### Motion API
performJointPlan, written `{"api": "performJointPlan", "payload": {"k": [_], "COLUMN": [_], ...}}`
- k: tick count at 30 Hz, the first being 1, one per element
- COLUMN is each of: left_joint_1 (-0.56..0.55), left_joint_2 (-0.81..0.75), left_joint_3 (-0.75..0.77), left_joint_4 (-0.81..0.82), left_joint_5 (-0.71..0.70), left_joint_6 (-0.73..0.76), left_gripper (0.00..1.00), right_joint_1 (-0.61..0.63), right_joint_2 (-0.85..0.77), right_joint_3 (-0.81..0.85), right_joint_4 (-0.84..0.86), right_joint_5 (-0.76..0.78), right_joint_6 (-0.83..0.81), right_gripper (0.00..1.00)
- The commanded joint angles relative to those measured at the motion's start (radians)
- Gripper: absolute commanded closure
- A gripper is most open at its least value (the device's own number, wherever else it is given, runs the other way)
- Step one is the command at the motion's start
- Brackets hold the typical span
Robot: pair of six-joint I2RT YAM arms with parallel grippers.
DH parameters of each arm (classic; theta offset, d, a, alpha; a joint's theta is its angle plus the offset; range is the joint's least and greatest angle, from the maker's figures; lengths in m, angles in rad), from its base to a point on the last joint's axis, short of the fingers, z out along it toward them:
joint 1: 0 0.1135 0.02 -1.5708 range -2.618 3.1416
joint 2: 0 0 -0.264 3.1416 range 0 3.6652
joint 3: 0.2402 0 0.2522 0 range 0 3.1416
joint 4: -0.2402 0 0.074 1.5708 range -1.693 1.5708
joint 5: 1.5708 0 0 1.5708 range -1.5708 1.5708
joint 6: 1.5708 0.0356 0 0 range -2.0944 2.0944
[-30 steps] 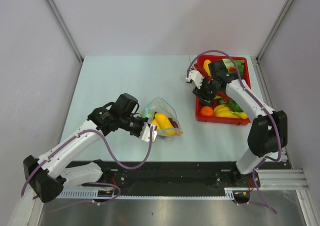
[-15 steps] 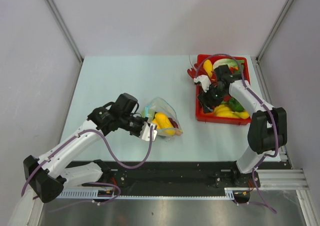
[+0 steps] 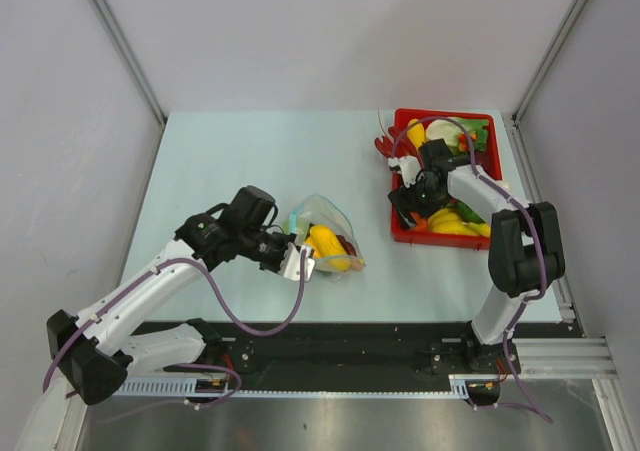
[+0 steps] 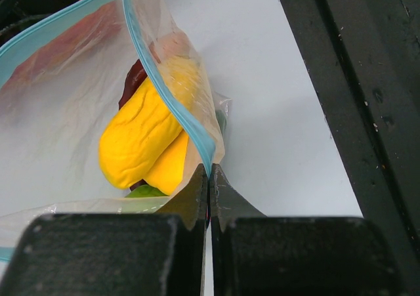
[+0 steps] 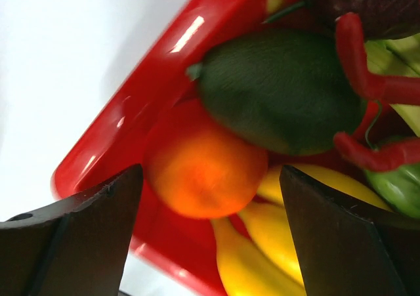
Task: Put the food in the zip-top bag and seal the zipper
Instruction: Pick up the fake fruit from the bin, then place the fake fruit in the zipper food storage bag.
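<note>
Against a second ago, at the right gripper (image 5: 210,201): brought down from over the far left rim of the red tray (image 3: 396,233) to low inside its near left corner, and spread from half parted to wide. Nothing clamped; straddling the orange ball (image 5: 200,171), fingers (image 5: 72,240) clear of it on both sides. At the left gripper (image 4: 209,192): no change, still pinched fully closed on the zipper (image 4: 167,89) of the zip-top bag (image 3: 326,216), bag lying just ahead of the tips on the table (image 3: 230,161).

Seen from the right wrist: orange ball directly between the fingers; beyond it a dark green fruit (image 5: 279,89), red chillies (image 5: 367,83) draped across that fruit's far side, yellow bananas (image 5: 262,243) below the ball. From above, ball partly visible between the fingers.

Seen only from the left wrist: blue strip running away from the closed tips, yellow pieces (image 4: 141,135) inside the bag just past them, a sliver of green beneath.

Crowding the ball: tray wall beside one finger, bananas and green fruit close against it by the other.
</note>
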Motion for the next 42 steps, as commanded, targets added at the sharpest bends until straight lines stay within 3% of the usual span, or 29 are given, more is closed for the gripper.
{"api": "performJointPlan", "payload": {"k": [1,9,21,24,28,34,42], "left_joint_1": [0.008,0.011,0.032,0.034,0.04,0.055,0.072], "left_joint_2": [-0.006,-0.004,-0.004,-0.006,-0.015,-0.024,-0.044], "left_joint_3": [-0.001,-0.001,0.015,0.016,0.013,0.016,0.03], "left_joint_4": [0.013,0.01,0.01,0.013,0.028,0.059,0.094], "left_joint_5": [0.022,0.022,0.041,0.045,0.053,0.082,0.102], "left_joint_6": [-0.004,-0.004,-0.016,-0.018,-0.025,-0.042,-0.058], "left_gripper": [1.0,1.0,1.0,1.0,1.0,1.0,1.0], "right_joint_1": [0.003,0.002,0.014,0.014,0.019,0.164,0.365], "right_joint_2": [0.026,0.066,-0.147,-0.21,-0.308,-0.402,-0.336], "right_joint_3": [-0.018,-0.025,-0.015,0.011,0.075,0.17,0.209], "right_joint_4": [0.027,0.03,-0.05,-0.068,-0.064,0.184,0.349], "right_joint_5": [0.043,0.035,-0.006,-0.037,-0.199,-0.384,-0.431], "right_joint_6": [0.09,0.131,0.11,0.121,0.168,0.33,0.407], "right_gripper": [0.13,0.13,0.48,0.51,0.52,0.52,0.57]}}
